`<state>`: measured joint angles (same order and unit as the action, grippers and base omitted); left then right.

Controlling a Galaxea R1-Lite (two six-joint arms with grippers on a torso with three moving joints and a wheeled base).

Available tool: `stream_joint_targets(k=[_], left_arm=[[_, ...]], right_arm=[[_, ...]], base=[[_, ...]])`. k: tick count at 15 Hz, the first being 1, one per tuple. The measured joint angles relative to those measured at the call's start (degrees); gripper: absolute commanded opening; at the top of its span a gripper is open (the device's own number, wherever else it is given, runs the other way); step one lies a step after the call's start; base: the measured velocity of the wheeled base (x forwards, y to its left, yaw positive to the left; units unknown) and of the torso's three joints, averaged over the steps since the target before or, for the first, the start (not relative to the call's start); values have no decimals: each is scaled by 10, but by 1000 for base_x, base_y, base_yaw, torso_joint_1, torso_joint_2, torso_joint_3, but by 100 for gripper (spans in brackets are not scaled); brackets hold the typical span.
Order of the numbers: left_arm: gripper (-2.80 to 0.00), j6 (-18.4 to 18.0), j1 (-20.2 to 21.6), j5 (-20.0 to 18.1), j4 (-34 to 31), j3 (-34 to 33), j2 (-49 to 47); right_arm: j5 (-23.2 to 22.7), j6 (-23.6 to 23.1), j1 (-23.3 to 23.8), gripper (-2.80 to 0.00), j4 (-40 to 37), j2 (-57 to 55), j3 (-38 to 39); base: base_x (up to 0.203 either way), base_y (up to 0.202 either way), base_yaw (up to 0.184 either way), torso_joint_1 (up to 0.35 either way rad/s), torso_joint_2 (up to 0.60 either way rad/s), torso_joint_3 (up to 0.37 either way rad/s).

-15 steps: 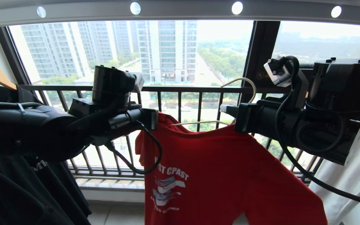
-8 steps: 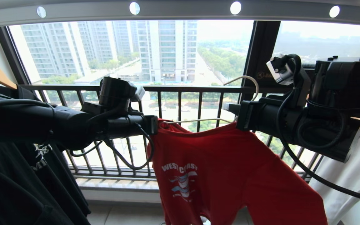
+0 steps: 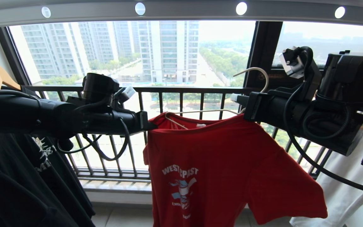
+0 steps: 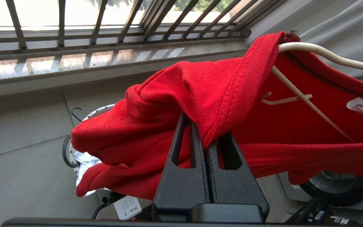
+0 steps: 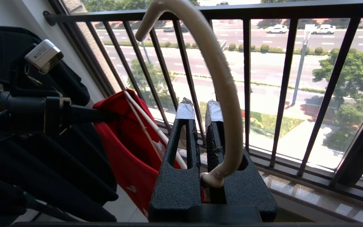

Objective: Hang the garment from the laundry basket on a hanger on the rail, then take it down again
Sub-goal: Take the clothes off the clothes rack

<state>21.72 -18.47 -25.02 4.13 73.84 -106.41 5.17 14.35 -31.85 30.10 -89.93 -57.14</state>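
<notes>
red T-shirt (image 3: 219,157) shoulder pinched in left claw (image 4: 205,142), hanger (image 5: 222,94) neck clamped in right claw (image 5: 200,110)

red garment (image 3: 219,164) draped on off-white hanger (image 3: 200,111), below rail (image 3: 184,11).

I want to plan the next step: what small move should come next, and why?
Probably work the shirt's left shoulder over the hanger's left end. The right end effector is shut on the hanger's neck, the left end effector is shut on the shirt, and the hanger's left end still shows at the collar opening.

hidden: laundry basket (image 4: 74,151) mostly under garment (image 4: 169,104) | cut off: garment hem, head view
</notes>
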Motion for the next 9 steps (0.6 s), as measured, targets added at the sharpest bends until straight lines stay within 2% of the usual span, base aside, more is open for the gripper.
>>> stream_joint_targets(k=[2, 4, 7, 9], left_arm=[[-280, 2, 2, 2, 3, 4, -13], [-280, 25, 3, 11, 8, 13, -29], [-280, 66, 3, 16, 76, 8, -49], [-280, 67, -5, 17, 94, -4, -56]], right_arm=[[-1, 0, 3, -280, 0, 0, 0], [-3, 1, 3, -280, 0, 0, 3], [-3, 2, 3, -280, 0, 0, 5], [-4, 5, 3, -280, 5, 0, 4]], base=[[0, 0, 0, 0, 0, 0], [0, 0, 0, 0, 0, 0], [0, 0, 0, 0, 0, 0], [0, 0, 0, 0, 0, 0]])
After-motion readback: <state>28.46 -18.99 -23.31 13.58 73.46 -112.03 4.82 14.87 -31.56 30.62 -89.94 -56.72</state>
